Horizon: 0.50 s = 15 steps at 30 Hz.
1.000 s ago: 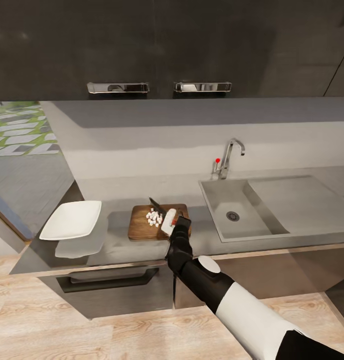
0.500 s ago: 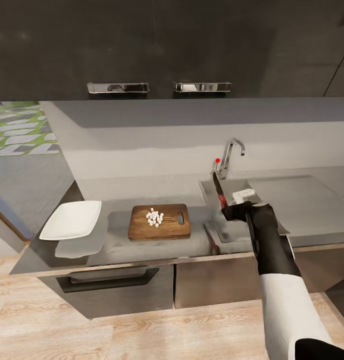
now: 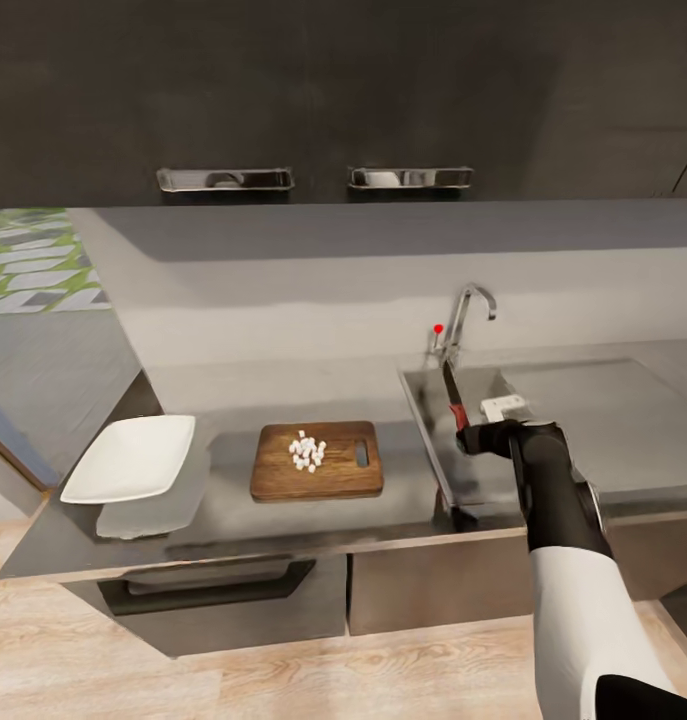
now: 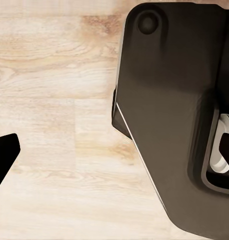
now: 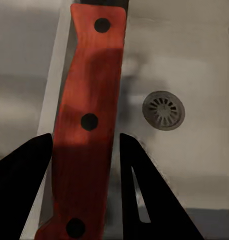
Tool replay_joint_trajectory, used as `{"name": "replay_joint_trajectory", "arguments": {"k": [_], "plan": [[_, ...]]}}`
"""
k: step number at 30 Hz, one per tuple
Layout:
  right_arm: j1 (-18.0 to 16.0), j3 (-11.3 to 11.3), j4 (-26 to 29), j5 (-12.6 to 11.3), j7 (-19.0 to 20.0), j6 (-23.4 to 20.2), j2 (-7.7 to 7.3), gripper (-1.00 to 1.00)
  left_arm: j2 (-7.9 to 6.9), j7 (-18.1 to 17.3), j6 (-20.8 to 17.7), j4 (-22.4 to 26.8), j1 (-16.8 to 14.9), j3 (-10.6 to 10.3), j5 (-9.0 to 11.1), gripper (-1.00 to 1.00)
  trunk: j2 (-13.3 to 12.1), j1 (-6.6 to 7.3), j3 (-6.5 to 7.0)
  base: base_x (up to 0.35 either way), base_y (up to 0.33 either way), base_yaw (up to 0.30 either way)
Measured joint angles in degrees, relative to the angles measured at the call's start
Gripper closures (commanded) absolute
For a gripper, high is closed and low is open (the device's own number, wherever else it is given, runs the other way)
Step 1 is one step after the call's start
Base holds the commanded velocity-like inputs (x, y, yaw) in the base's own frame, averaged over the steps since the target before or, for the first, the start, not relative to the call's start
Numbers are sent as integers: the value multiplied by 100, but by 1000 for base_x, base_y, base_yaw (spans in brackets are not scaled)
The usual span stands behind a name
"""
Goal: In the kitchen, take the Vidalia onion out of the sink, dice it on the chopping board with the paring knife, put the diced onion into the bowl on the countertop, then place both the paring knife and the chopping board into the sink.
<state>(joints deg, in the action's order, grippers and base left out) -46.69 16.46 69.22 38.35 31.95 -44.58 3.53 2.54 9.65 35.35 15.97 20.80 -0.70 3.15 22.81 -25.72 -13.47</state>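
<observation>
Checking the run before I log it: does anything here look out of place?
Yes: the diced onion lies in a small heap on the chopping board, while the bowl sits empty. Yet the right tool already holds the paring knife over the sink.

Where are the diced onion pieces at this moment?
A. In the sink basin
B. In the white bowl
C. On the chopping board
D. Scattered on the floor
C: the small white diced onion pieces sit in a cluster on the chopping board, while the bowl to its left holds nothing visible.
</observation>
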Motion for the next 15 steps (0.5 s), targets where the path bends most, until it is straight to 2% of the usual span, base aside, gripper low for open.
{"name": "replay_joint_trajectory", "arguments": {"k": [5, 9, 15], "plan": [[0, 17, -537, 1, -10, 247, -7, 100, 0, 0, 0, 0, 0, 0, 4, -100, 0, -1, -4, 254, 0, 0], [0, 322, -921, 6, -23, 396, -17, 100, 0, 0, -1, 0, 0, 0, 4, -100, -1, -2, -28, 121, -44, 0], [-1, 410, -1126, 8, -28, 506, -17, 100, 0, -1, -1, -1, 0, 0, 4, -100, 0, -2, -74, 102, -161, 0]]}}
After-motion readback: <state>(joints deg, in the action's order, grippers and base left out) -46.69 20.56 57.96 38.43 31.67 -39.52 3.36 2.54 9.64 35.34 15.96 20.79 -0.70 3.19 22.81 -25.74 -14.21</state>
